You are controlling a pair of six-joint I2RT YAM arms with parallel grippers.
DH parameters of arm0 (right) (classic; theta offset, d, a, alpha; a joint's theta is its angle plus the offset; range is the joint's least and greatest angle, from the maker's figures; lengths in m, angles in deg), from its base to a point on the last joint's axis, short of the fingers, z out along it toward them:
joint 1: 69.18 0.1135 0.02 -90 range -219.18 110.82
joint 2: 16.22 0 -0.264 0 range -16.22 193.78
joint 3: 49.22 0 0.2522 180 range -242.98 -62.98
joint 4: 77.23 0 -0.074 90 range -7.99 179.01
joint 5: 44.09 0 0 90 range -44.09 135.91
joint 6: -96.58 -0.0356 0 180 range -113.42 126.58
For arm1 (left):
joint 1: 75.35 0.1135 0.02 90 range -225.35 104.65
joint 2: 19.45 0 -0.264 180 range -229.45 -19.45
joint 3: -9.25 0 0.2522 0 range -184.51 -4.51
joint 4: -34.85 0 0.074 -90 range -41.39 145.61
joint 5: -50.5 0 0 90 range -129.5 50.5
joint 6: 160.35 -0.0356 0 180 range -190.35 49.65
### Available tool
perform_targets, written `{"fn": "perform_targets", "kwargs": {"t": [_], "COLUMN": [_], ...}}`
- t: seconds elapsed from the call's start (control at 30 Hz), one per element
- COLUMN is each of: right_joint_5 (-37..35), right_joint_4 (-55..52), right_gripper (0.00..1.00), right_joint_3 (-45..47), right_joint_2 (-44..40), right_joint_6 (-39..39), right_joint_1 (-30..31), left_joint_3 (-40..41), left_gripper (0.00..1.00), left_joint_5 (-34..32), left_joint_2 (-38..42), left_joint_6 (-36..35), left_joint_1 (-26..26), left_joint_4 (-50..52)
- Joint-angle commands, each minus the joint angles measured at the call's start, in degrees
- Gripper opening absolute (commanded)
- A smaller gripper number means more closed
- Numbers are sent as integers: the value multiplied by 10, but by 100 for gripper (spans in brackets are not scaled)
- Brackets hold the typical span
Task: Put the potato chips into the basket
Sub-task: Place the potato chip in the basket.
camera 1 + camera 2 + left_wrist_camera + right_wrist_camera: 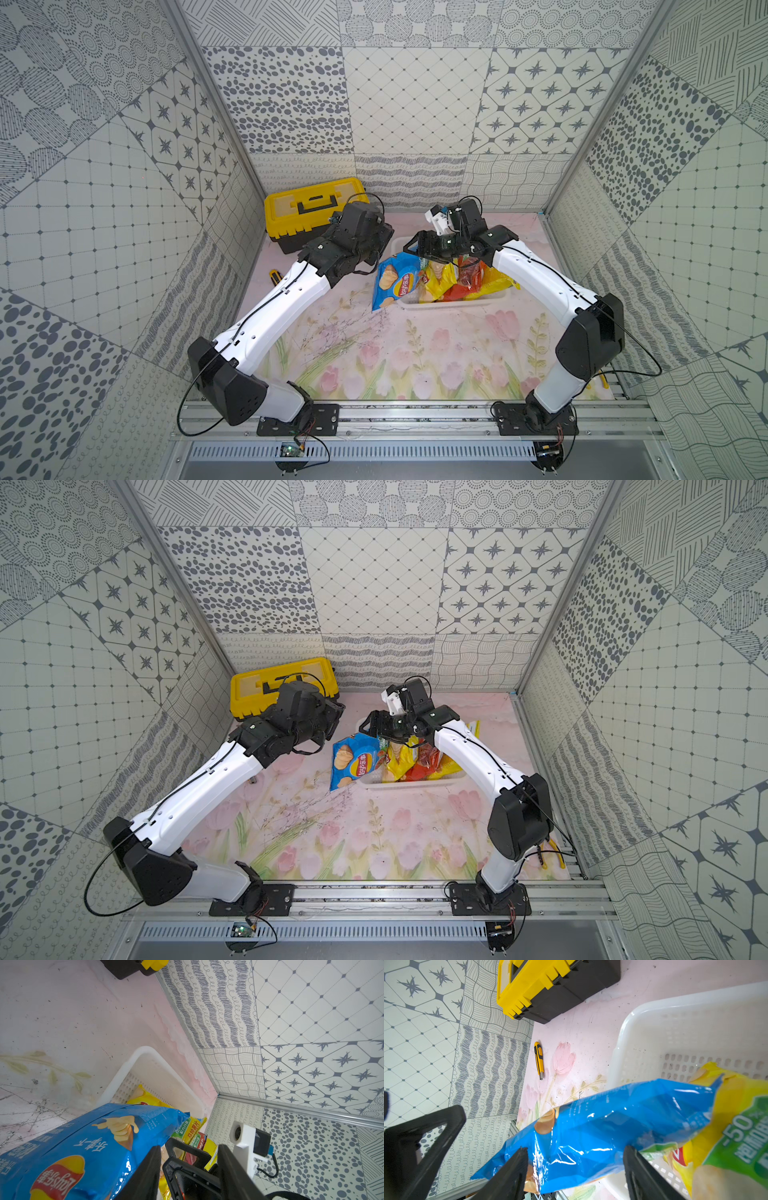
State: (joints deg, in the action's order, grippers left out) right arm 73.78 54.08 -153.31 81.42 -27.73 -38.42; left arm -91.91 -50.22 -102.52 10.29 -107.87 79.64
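Observation:
The blue potato chips bag (395, 282) (353, 762) leans over the left rim of the white basket (453, 305) (415, 784), its lower end above the table. A yellow bag (436, 282) and a red bag (461, 286) lie inside the basket. My right gripper (575, 1148) (424, 249) straddles the blue bag's upper end (612, 1126), a finger pressed to each side. My left gripper (189, 1147) stands open beside the blue bag (83, 1147), holding nothing. The blue bag shows between the right gripper's black fingers.
A yellow-and-black toolbox (316, 208) stands at the back left, close behind my left wrist. A yellow utility knife (275, 275) (538, 1059) lies left of the left arm. Yellow-handled pliers (552, 850) sit at the front right edge. The back wall runs just behind the basket (135, 1059).

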Motion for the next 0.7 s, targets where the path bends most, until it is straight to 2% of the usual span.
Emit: {"fn": "perform_targets", "kwargs": {"t": [0.0,0.17,0.27,0.37,0.43,0.5,0.67], "right_joint_5": [5,9,9,10,14,17,11], "right_joint_4": [12,6,2,1,0,-6,-40], "right_gripper": [76,76,76,76,76,76,77], "right_joint_3": [-25,-38,-40,-43,-52,-63,-107], "right_joint_2": [12,25,26,22,19,17,12], "right_joint_6": [7,8,11,13,12,15,29], "right_joint_1": [-2,-2,-2,-2,-2,-2,-2], "left_joint_3": [5,-22,-47,-55,-31,11,149], "left_gripper": [50,50,52,53,53,52,53], "left_joint_5": [13,-4,-37,-69,-76,-51,-15], "left_joint_2": [-6,4,31,70,108,146,220], "left_joint_6": [1,-49,-118,-220,-310,-388,-514], "left_joint_1": [-6,-6,-6,-6,-6,-7,-7], "left_joint_4": [-36,-3,62,127,166,166,145]}}
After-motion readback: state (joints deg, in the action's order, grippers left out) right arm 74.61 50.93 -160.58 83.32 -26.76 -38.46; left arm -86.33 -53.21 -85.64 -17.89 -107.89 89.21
